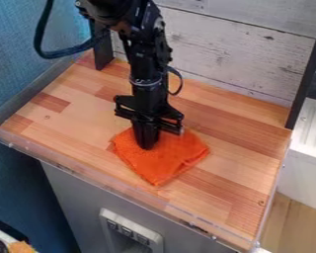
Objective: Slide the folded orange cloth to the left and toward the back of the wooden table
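Your black two-finger claw (146, 147) points straight down at the bright orange, textured fabric cloth (165, 161), with its tips touching the upper left part of it. It stands narrow, its two fingers close together; you cannot tell from here whether any fabric is pinched between them. The cloth lies near the middle of the light wood-strip worktop (236, 141), loosely folded, with one corner pointing toward the front edge and small creases on its right side. Above the claw, you have the black arm (142, 64) coming in from the top edge, with a thick black cable (40, 29) looping out to its left.

Behind the worktop you see a whitewashed wood-plank wall (230, 44), with a dark upright post (308, 69) at its right end. A clear low lip (108, 185) runs along the front edge, above a grey front panel (65, 190) that bears a pale fitting with a row of dark buttons (127, 231). To your right, beyond the worktop, stands a white ribbed unit (310, 131); to the left is a textured blue surface (16, 59).
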`<state>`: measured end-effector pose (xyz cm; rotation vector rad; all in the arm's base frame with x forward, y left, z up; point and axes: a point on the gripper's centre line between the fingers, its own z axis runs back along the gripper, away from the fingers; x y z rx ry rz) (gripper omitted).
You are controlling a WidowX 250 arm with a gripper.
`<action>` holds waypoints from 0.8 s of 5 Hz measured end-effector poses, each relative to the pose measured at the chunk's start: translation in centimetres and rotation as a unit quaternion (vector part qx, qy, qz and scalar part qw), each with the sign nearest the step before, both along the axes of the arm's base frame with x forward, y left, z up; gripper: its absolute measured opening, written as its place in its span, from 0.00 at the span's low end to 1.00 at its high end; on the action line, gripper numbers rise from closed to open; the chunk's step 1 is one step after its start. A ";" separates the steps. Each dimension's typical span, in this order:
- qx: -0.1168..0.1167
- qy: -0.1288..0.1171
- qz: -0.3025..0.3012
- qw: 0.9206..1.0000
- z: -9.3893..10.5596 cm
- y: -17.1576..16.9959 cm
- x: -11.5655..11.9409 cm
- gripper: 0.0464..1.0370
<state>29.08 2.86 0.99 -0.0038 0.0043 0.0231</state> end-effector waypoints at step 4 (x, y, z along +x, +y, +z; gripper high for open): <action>0.008 -0.001 -0.015 1.000 0.1 3.5 2.1 0.01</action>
